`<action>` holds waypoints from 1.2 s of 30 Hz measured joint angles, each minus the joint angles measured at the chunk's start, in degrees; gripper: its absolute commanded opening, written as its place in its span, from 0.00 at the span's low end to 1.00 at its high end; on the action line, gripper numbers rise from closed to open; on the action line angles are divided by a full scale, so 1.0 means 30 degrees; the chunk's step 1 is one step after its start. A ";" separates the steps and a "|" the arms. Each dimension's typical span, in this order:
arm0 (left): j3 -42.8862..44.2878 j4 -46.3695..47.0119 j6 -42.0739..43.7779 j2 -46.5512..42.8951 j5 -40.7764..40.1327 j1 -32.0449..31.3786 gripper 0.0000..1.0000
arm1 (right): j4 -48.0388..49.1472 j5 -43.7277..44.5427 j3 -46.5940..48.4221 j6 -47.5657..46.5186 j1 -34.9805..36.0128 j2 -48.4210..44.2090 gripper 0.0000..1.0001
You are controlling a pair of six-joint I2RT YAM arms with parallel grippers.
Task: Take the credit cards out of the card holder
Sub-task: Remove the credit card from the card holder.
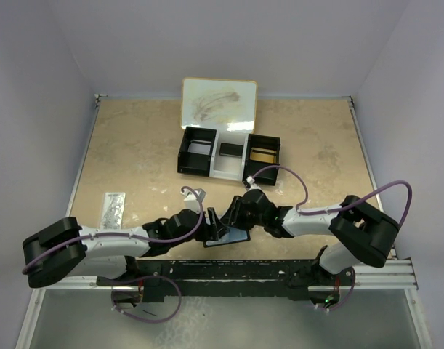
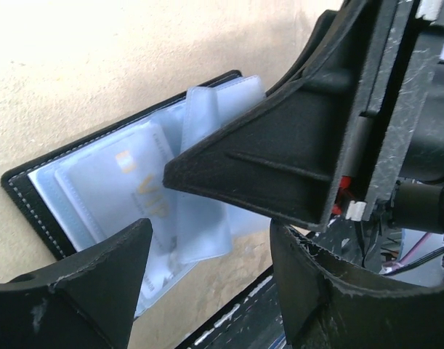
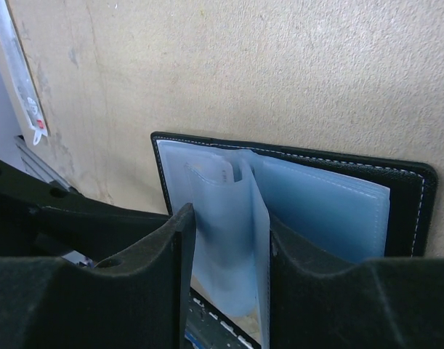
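The black card holder (image 1: 227, 233) lies open on the table near the front edge, its clear blue-grey sleeves fanned out (image 2: 98, 189). One sleeve holds a pale credit card with gold lettering (image 2: 138, 193). My right gripper (image 3: 229, 218) is over the holder, and a lifted bunch of sleeves (image 3: 232, 240) stands between its jaws, touching both. A card edge (image 3: 226, 171) peeks from the top of that bunch. My left gripper (image 2: 211, 233) hovers at the holder's near edge, open, with sleeve, table and the black rail showing in the gap. The right gripper's finger (image 2: 280, 160) crosses the left wrist view.
A black-and-white three-compartment tray (image 1: 213, 169) stands at the back centre, with a white board (image 1: 219, 104) behind it. A small clear packet (image 1: 114, 209) lies at the left. The black mounting rail (image 1: 280, 269) runs just in front of the holder.
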 measured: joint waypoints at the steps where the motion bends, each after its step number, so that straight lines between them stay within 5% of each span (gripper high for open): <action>1: 0.0000 0.0255 0.0000 0.0095 0.0007 -0.0007 0.64 | 0.0007 -0.0051 0.0000 0.0007 -0.0029 0.0000 0.41; 17: -0.1311 0.5734 -0.0882 0.2310 0.1559 -0.0146 0.63 | 0.1435 -0.0867 -0.0466 0.0357 -0.0342 0.0299 0.46; 23: -0.1253 0.6346 -0.0962 0.2339 0.1741 -0.0153 0.63 | 0.1275 -0.1035 -0.0459 0.0364 -0.0408 0.0080 0.56; 28: -0.0342 0.6186 -0.0743 0.2667 0.1960 -0.0182 0.63 | -0.0940 0.0080 -0.0452 0.0248 -0.0430 -0.1909 0.70; 36: 0.1486 0.6688 -0.0459 0.5421 0.2412 -0.0517 0.62 | -0.6543 0.3031 0.0284 0.0146 -0.0911 -0.4932 0.72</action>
